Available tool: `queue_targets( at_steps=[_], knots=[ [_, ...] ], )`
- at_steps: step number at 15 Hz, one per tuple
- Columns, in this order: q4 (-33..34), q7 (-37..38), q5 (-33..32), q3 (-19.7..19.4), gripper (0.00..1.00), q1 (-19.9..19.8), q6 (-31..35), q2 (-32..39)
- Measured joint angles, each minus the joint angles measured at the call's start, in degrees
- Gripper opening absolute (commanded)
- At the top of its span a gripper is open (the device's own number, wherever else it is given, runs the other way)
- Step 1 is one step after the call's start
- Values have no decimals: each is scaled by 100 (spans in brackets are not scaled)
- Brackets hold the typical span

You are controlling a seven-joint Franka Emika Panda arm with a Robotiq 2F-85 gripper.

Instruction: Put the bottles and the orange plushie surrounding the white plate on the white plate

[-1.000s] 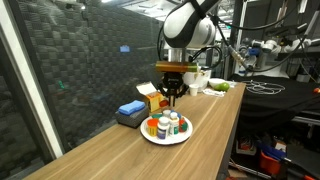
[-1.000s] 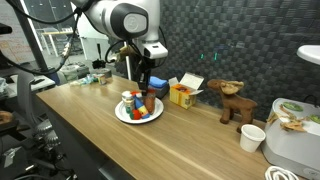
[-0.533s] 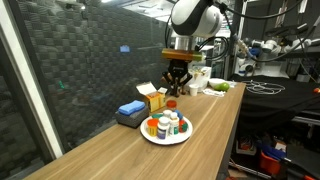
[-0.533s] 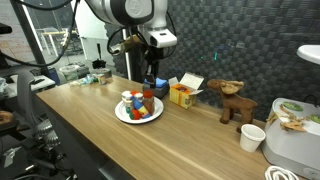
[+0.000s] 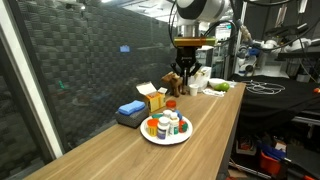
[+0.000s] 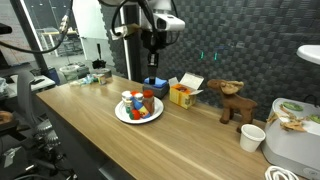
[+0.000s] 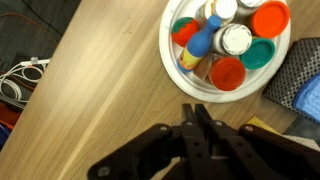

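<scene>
the tool (image 7: 196, 112) hung above the worktop (image 7: 90, 100) with its fingers pressed together and nothing between them. in the wrist view the white plate (image 7: 168, 55) lay at 1 o'clock from its tip, carrying the bottles (image 7: 236, 40) packed upright and touching; whether the plushie was there among the orange caps (image 7: 228, 72) or elsewhere could not be told. judged step: retreat after the last placement, so the next move called for a clear vertical lift and a check that no bottle stood off the plate.
</scene>
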Motion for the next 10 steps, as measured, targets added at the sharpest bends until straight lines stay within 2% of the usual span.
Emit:
queue_targets(
  at_steps=[4,5,7,8,9,10],
  knots=[
    [493,-1186,-27,0,12,-109,-1248,-9],
    [617,-1434,-73,-1,38,-127,-1523,-12],
    [782,-1794,-179,1,41,-132,-1891,-49],
    [822,-1953,-223,9,49,-131,-2026,-92],
    [824,-2095,-261,13,31,-131,-2100,-162],
    [805,-2240,-262,13,40,-136,-2110,-240]
  ],
)
